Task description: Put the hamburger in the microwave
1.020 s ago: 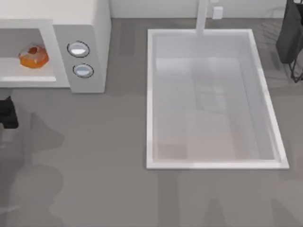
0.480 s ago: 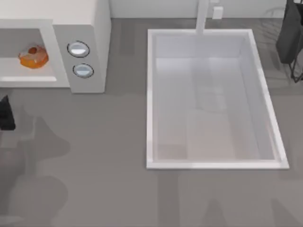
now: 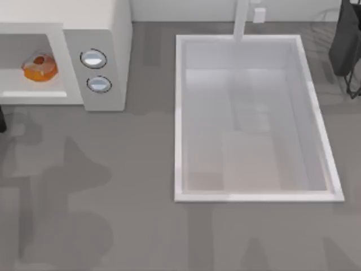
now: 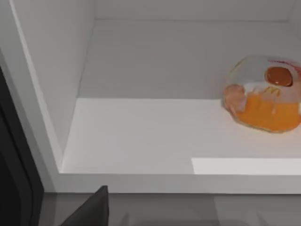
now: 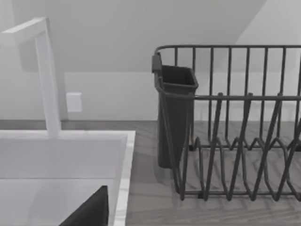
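One hamburger [image 3: 39, 68] sits on the microwave [image 3: 107, 34] cavity floor — task looks done. From our left claw [image 3: 1, 118], just outside the opening, it lies ahead; we cannot tell that claw's state.

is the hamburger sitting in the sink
No, the hamburger rests on the floor of the microwave cavity, away from the sink.

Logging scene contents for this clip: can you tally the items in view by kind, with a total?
Hamburger, on the microwave's cavity floor: 1
Microwave: 1
Microwave knobs: 2
Sink basin: 1
Faucet: 1
Dish rack: 1
Dark utensil cup on the rack: 1
Total: 8
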`<state>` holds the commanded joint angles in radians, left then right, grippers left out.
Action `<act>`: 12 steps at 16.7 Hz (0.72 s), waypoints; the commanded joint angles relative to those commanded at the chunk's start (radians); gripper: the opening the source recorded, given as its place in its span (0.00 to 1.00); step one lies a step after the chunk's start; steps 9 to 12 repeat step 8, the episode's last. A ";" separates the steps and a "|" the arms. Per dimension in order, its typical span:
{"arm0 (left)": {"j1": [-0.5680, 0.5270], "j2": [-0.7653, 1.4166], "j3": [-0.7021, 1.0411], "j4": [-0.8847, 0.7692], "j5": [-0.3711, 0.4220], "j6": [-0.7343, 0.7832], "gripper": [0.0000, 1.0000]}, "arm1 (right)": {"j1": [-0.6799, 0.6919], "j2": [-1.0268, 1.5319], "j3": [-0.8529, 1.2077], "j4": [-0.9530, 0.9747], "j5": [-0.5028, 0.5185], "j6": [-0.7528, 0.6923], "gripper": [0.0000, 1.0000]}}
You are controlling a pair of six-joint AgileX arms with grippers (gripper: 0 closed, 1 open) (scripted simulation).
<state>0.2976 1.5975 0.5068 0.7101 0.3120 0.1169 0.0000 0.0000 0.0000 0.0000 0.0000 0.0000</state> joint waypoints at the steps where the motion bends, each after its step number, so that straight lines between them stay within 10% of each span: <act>1: -0.001 -0.037 0.013 -0.052 0.001 0.001 1.00 | 0.000 0.000 0.000 0.000 0.000 0.000 1.00; 12: -0.004 -0.176 0.062 -0.237 -0.001 0.012 1.00 | 0.000 0.000 0.000 0.000 0.000 0.000 1.00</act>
